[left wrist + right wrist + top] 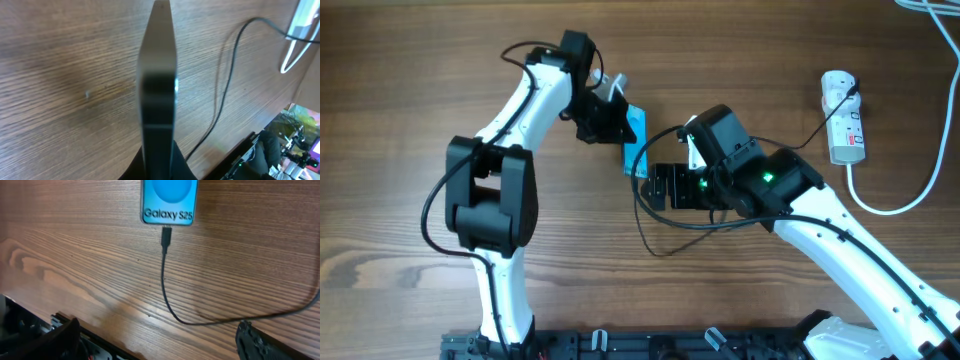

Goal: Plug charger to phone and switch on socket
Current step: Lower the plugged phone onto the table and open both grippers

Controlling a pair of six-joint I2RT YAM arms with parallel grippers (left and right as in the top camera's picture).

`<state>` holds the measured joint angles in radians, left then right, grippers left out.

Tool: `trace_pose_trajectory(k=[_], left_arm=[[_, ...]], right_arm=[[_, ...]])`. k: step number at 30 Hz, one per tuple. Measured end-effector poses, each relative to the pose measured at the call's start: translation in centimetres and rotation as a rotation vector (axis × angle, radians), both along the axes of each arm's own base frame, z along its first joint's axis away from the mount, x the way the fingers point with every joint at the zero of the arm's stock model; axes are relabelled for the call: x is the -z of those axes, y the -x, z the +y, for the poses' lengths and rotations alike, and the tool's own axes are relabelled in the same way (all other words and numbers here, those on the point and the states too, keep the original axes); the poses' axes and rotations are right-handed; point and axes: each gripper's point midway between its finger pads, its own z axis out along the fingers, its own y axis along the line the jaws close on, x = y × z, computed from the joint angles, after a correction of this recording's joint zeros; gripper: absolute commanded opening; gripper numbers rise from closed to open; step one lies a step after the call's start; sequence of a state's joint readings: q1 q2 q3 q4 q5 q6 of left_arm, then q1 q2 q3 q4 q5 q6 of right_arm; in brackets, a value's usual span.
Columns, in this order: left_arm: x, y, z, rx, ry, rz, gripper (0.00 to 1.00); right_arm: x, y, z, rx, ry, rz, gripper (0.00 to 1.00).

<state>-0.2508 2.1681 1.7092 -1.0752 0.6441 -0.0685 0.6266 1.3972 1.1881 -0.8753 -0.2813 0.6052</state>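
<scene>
The phone (636, 135) is held on edge above the table by my left gripper (608, 118), which is shut on it. In the left wrist view the phone (159, 75) shows edge-on between the jaws (159, 172). In the right wrist view its teal screen (168, 197) reads "Galaxy S25". The charger's black connector (166, 236) sits in the phone's end. Its thin cable (172, 310) loops across the table (665, 245) to a black plug (851, 94) in the white socket (843, 120). My right gripper (658, 187) is open and empty just to the right of the phone, jaws (160, 345) wide apart.
The socket's thick white cord (910, 205) curves along the right edge of the wooden table and shows in the left wrist view (290, 55). The charger cable (225, 85) lies slack between the arms. A black rail (650, 345) runs along the front edge.
</scene>
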Motion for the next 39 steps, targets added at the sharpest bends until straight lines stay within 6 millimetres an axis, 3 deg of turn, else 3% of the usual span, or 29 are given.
trace_pose_trajectory(k=[10, 16, 21, 28, 31, 35, 37, 39], left_arm=[[1.1, 0.8, -3.1, 0.055, 0.034, 0.002, 0.05], [1.4, 0.8, -3.1, 0.057, 0.031, 0.003, 0.05], [3.5, 1.0, -2.8, 0.053, -0.003, 0.043, 0.05], [4.1, 1.0, -2.8, 0.047, -0.008, 0.058, 0.14], [4.4, 0.9, -2.4, 0.047, -0.037, 0.048, 0.24], [5.0, 0.6, -1.6, 0.045, -0.087, 0.031, 0.29], [5.1, 0.5, -1.4, 0.045, -0.104, 0.026, 0.4], [5.2, 0.5, -1.3, 0.042, -0.112, 0.025, 0.38]], right_arm=[[0.0, 0.0, 0.0, 0.015, -0.004, 0.009, 1.0], [0.0, 0.0, 0.0, 0.016, -0.004, 0.009, 1.0], [0.0, 0.0, 0.0, 0.017, -0.004, 0.009, 1.0], [0.0, 0.0, 0.0, 0.017, -0.004, 0.009, 1.0], [0.0, 0.0, 0.0, 0.017, -0.004, 0.01, 1.0], [0.0, 0.0, 0.0, 0.017, -0.003, 0.01, 1.0], [0.0, 0.0, 0.0, 0.017, -0.002, 0.012, 1.0], [0.0, 0.1, 0.0, 0.017, -0.002, 0.012, 1.0]])
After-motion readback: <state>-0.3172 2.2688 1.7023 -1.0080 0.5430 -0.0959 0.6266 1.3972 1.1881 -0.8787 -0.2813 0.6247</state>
